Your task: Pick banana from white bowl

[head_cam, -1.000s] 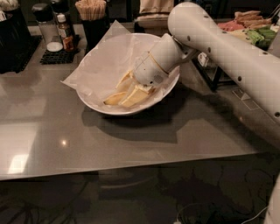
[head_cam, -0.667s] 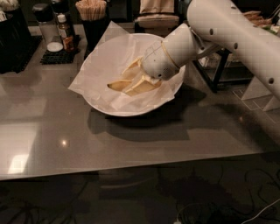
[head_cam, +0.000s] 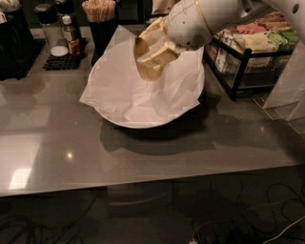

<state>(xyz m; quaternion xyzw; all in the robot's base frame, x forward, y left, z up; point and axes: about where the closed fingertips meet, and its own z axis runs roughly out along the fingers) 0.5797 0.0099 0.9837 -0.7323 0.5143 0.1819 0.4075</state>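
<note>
A glossy grey counter (head_cam: 57, 143) fills the room in front of me, with a black cup of wooden sticks (head_cam: 99, 10) and a few small bottles (head_cam: 70, 33) at the back and a wire rack of snack packets (head_cam: 252, 45) off to the right. A second ago the gripper (head_cam: 155, 52) was down inside the white bowl (head_cam: 143, 125) with the fruit against the crinkled paper liner (head_cam: 119, 90); now it has come up and hangs over the bowl's far side, and the banana (head_cam: 145, 71) has come up with it, clear of the paper. The banana's long axis runs steeply, its darker tip up and to the left, its curved body sweeping down toward the bowl. The pale padded fingers (head_cam: 161, 53) are closed around its upper part, clamping it from both sides.
</note>
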